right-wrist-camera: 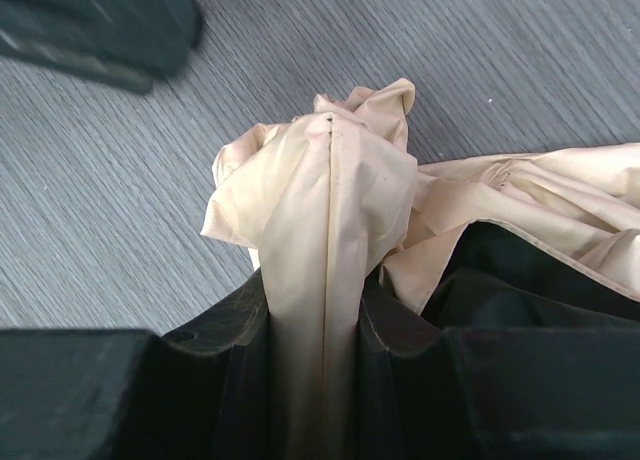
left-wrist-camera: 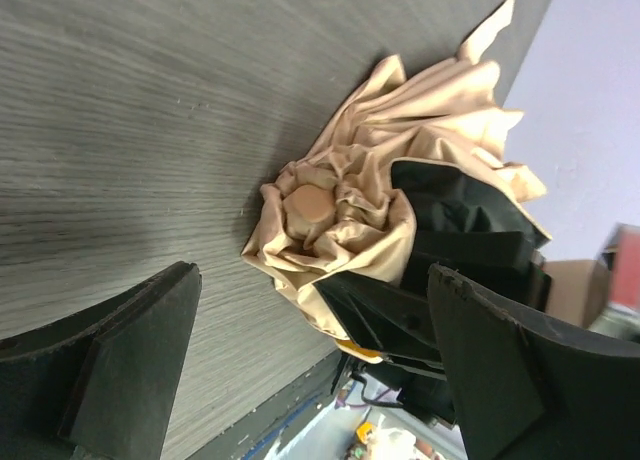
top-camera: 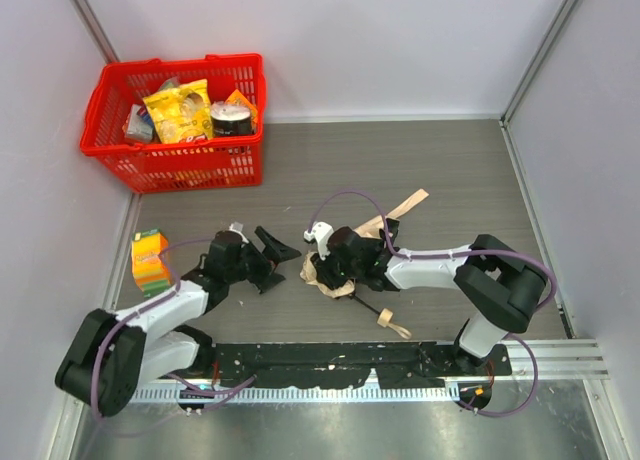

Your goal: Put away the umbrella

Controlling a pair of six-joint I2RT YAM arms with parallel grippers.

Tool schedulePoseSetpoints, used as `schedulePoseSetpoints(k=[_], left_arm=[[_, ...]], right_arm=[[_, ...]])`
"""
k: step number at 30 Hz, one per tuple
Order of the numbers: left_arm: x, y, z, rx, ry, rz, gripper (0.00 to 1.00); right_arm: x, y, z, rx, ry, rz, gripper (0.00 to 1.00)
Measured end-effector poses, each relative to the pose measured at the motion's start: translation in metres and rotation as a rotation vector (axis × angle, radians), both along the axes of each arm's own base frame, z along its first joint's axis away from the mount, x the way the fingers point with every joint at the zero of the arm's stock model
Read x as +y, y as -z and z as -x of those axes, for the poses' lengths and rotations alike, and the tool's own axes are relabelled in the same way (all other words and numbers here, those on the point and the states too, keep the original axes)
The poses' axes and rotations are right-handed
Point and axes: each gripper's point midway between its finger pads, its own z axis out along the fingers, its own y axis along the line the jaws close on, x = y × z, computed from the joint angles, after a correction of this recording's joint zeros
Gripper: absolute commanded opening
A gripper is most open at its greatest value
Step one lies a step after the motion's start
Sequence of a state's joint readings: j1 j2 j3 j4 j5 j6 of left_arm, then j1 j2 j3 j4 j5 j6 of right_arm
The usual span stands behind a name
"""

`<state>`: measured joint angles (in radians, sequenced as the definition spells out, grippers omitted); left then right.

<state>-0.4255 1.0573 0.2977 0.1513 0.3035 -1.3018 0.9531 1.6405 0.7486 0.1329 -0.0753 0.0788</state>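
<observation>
Right wrist view shows the right gripper (right-wrist-camera: 315,325) with fingers clamped on a bunched fold of the pale beige fabric folding umbrella (right-wrist-camera: 330,180), which lies crumpled on the grey wood-grain desk (right-wrist-camera: 100,200), while the left gripper (top-camera: 272,252) stands spread and empty just beside it; judged step: gathering the canopy, next needing a left counter-grip.

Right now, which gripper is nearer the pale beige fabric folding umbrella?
Right. The right gripper is shut on the umbrella, pinching its bunched canopy. The left gripper sits open just to its left, not touching the fabric.
</observation>
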Motion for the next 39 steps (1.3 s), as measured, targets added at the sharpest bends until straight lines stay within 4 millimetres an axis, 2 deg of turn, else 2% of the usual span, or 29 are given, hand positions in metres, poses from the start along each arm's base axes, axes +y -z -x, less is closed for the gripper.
schedulePoseSetpoints(k=[3, 10, 15, 17, 19, 21, 26, 29, 30, 32, 33, 36, 39], left_arm=[[-0.014, 0.012, 0.004, 0.063, 0.027, 0.007, 1.00], [-0.045, 0.018, 0.009, 0.073, 0.067, 0.029, 0.99], [-0.057, 0.023, -0.006, 0.060, 0.046, 0.031, 0.80], [-0.059, 0.027, -0.012, 0.049, 0.035, 0.023, 0.68], [-0.062, 0.029, -0.016, 0.048, 0.031, 0.025, 0.62], [-0.064, 0.035, -0.017, 0.046, 0.040, 0.021, 0.62], [-0.068, 0.033, -0.019, 0.002, 0.058, 0.011, 0.80], [-0.072, 0.029, -0.019, -0.037, 0.077, 0.001, 0.82], [-0.072, 0.028, -0.020, -0.041, 0.075, -0.002, 0.79], [-0.072, 0.028, -0.022, -0.044, 0.073, -0.011, 0.68], [-0.073, 0.030, -0.023, -0.051, 0.076, -0.025, 0.61], [-0.071, 0.037, -0.023, -0.060, 0.080, -0.061, 0.32], [-0.069, 0.040, -0.025, -0.066, 0.071, -0.085, 0.15]], right_arm=[[0.000, -0.001, 0.000, -0.004, 0.002, -0.010, 0.00], [0.001, -0.001, 0.000, -0.007, 0.000, -0.015, 0.01], [0.001, -0.001, 0.000, -0.008, -0.005, -0.020, 0.01], [0.001, -0.001, 0.001, -0.009, -0.009, -0.023, 0.01], [0.001, -0.001, 0.000, -0.013, -0.010, -0.026, 0.01], [-0.001, -0.002, -0.002, -0.017, -0.006, -0.026, 0.01], [-0.002, -0.002, -0.004, -0.027, -0.012, -0.021, 0.01], [-0.002, -0.002, -0.005, -0.033, -0.019, -0.020, 0.01], [-0.002, -0.002, -0.005, -0.036, -0.023, -0.020, 0.01], [-0.002, -0.003, -0.006, -0.040, -0.026, -0.021, 0.01], [-0.002, -0.003, -0.007, -0.042, -0.026, -0.022, 0.01], [-0.003, -0.003, -0.009, -0.048, -0.026, -0.020, 0.01], [-0.004, -0.001, -0.009, -0.057, -0.035, -0.012, 0.01]])
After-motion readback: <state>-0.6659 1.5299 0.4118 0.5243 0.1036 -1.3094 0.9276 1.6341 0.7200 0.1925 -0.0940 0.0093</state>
